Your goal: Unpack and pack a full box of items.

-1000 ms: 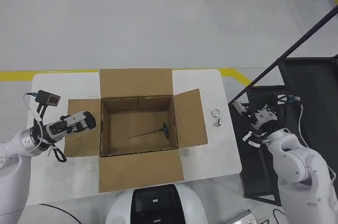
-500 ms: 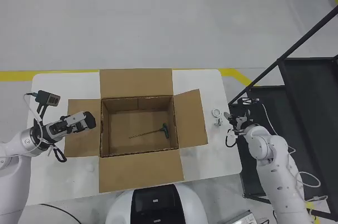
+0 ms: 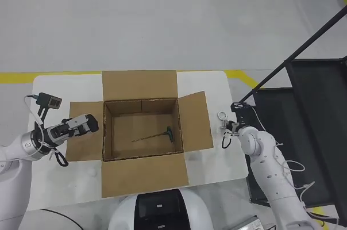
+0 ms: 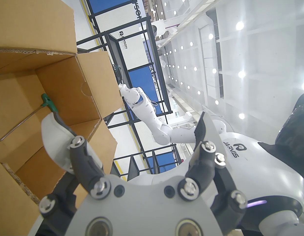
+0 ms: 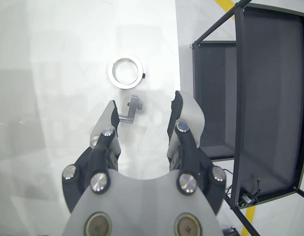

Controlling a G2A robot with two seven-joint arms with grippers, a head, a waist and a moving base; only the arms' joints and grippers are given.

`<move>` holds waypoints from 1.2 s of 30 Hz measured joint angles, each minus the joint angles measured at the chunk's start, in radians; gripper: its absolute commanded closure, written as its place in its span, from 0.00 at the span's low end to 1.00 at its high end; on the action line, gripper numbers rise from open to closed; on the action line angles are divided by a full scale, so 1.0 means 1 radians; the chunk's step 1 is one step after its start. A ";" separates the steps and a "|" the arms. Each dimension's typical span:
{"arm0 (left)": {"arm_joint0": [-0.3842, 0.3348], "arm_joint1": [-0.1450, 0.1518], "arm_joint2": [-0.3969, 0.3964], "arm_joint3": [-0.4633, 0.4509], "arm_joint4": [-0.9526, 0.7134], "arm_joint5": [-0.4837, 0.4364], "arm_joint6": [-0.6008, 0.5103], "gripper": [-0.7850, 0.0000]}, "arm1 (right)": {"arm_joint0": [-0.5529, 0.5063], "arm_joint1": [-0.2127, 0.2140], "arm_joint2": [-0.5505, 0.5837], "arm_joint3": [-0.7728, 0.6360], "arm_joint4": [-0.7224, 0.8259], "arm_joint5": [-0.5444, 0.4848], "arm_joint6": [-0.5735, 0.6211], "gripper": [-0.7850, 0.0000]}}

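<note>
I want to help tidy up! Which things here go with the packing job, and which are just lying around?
For the job: box, key inside it, ring, bracket, open right gripper near the bracket.
Just lying about: black rack, yellow floor line.

open cardboard box (image 3: pixel 141 86) on white table (image 3: pixel 58 92), t-handle hex key (image 3: pixel 156 136) lying inside, metal ring (image 3: pixel 222 115) near its right flap

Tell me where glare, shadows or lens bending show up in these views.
Left wrist view: ceiling lights glare brightly, and the rack bars bow, a wide-lens effect. Right wrist view: the glossy table shows pale reflections near the metal ring. Top view: even light, soft shade inside the box.
</note>
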 measured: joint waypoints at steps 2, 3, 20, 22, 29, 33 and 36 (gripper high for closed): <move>0.000 0.000 0.000 0.000 0.000 0.000 0.000 0.00 | 0.010 -0.002 -0.010 0.027 0.003 0.000 -0.007 0.29; 0.000 0.000 0.000 0.000 0.000 0.000 0.000 0.00 | 0.014 -0.003 -0.014 0.037 0.005 -0.003 -0.009 0.30; 0.000 0.000 0.000 0.000 0.000 0.000 0.000 0.00 | 0.085 -0.008 -0.056 0.142 0.016 -0.050 0.019 1.00; 0.000 0.000 0.000 0.000 0.000 0.000 0.000 0.00 | 0.089 -0.008 -0.053 0.144 0.025 -0.053 0.020 1.00; 0.000 0.000 0.000 0.000 0.000 0.000 0.000 0.00 | 0.019 0.009 0.013 0.030 0.028 -0.084 0.023 1.00; 0.000 0.000 0.000 0.000 0.000 0.000 0.000 0.00 | -0.102 0.023 0.099 -0.156 0.055 -0.107 -0.005 1.00; 0.000 0.000 0.000 0.000 0.000 0.000 0.000 0.00 | -0.215 0.030 0.174 -0.315 0.119 -0.148 -0.025 1.00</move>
